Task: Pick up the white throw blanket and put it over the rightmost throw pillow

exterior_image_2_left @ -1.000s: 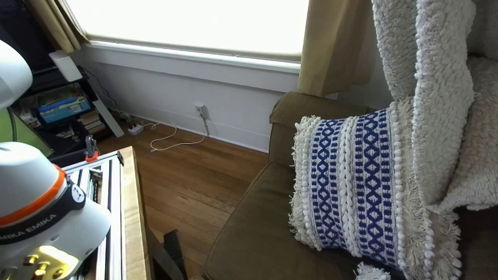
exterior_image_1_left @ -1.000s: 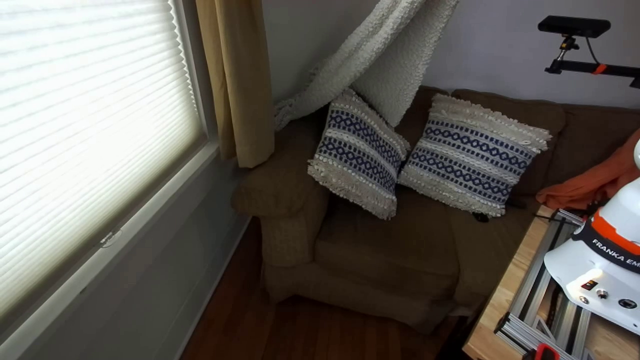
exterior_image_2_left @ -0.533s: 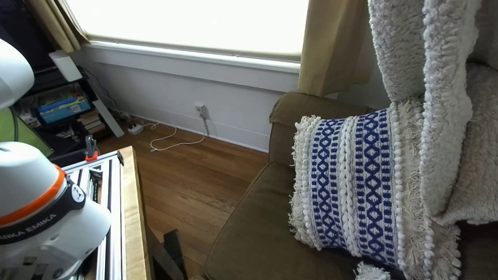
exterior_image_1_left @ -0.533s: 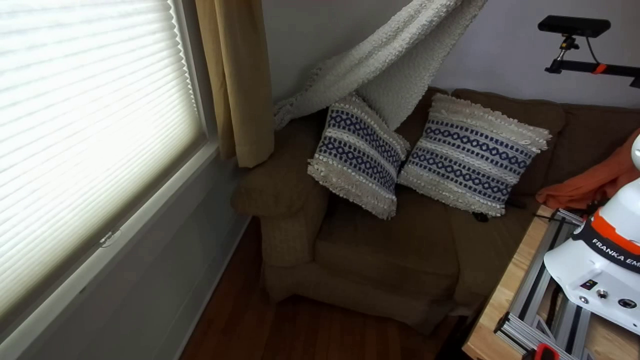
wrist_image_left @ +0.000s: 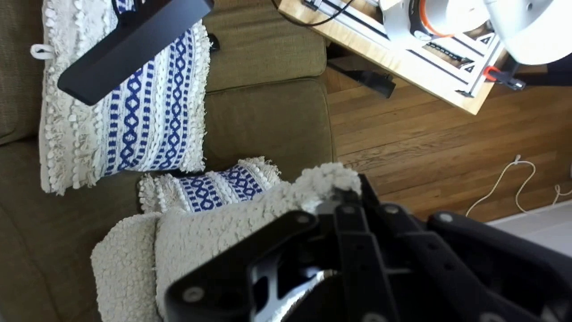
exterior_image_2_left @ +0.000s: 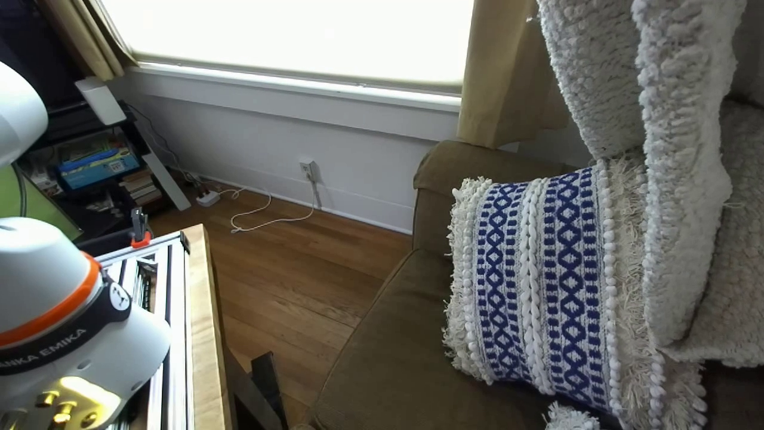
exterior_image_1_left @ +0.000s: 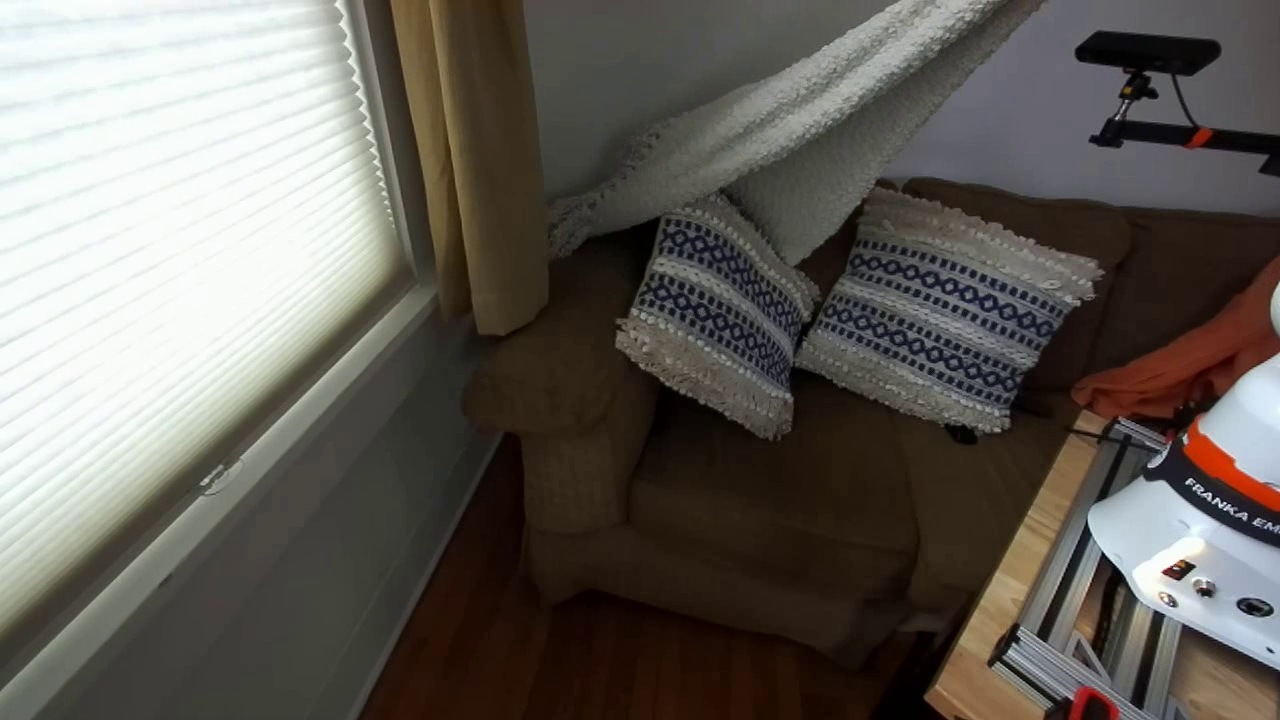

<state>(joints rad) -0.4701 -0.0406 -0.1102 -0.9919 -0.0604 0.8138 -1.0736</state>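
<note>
The white throw blanket (exterior_image_1_left: 800, 130) is stretched upward out of the frame in an exterior view, its lower end on the sofa arm and behind the left patterned pillow (exterior_image_1_left: 720, 310). The right patterned pillow (exterior_image_1_left: 945, 310) leans uncovered on the sofa back. In an exterior view, blanket folds (exterior_image_2_left: 680, 197) hang beside a patterned pillow (exterior_image_2_left: 543, 286). In the wrist view my gripper (wrist_image_left: 355, 192) is shut on a bunched edge of the blanket (wrist_image_left: 210, 241), high above the sofa. The blanket partly covers one pillow (wrist_image_left: 219, 190); the larger pillow (wrist_image_left: 134, 125) lies uncovered. The gripper is outside both exterior views.
A brown sofa (exterior_image_1_left: 780, 500) stands against the wall beside a tan curtain (exterior_image_1_left: 490, 180). A camera on a boom (exterior_image_1_left: 1150, 55) juts in at right; its dark body (wrist_image_left: 129, 53) hangs over the larger pillow in the wrist view. The robot's wooden table (exterior_image_1_left: 985, 620) stands before the sofa.
The blanket's raised part has swung right in an exterior view, stretching at a lower slant across toward the right pillow. Its hanging lower edge has dropped slightly. The pillows have not visibly moved.
</note>
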